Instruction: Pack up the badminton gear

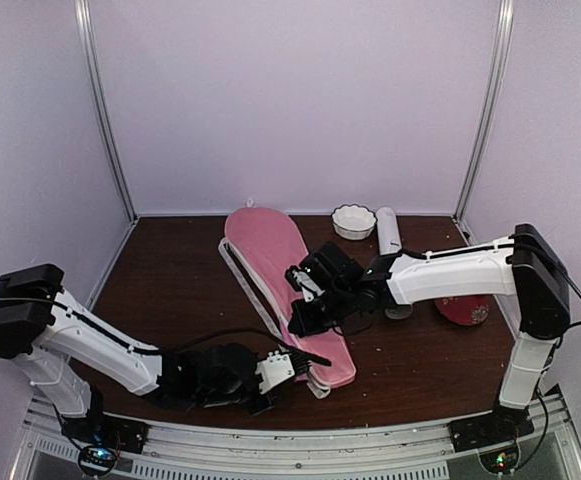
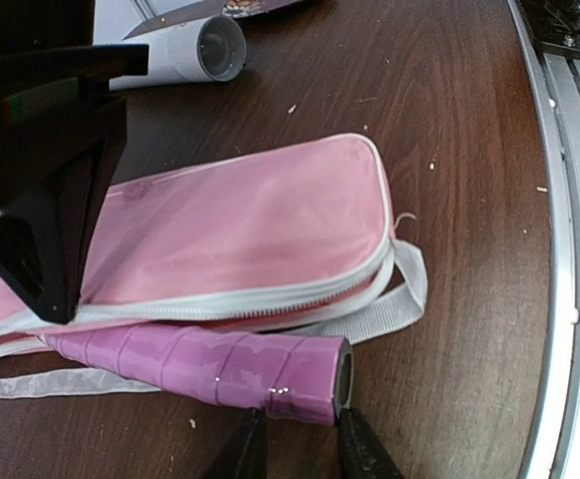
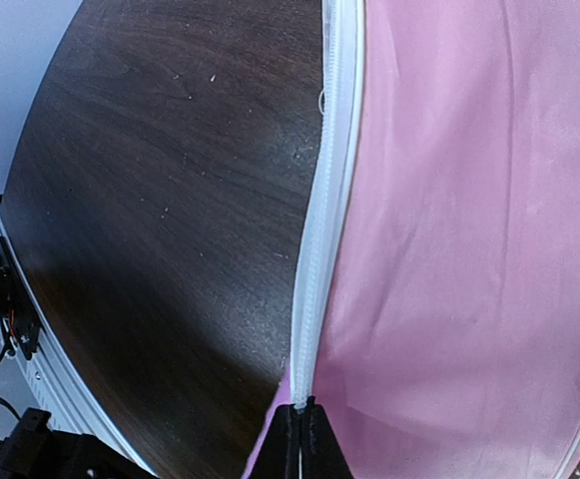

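The long pink racket-shaped cover lies slanted across the middle of the table, its white zip edge running along one side. My right gripper is shut on that zip edge, seen above the cover's middle in the top view. A racket's pink handle sticks out from under the cover's narrow end. My left gripper is closing its two fingers at the handle's butt end, not yet gripping it, low at the cover's near end. The long white tube lies at the back right. No shuttlecock shows.
A small white scalloped bowl stands at the back beside the tube. A red patterned dish lies under my right arm. The cover's white strap loops out beside the handle. The metal rail of the table's near edge runs close by.
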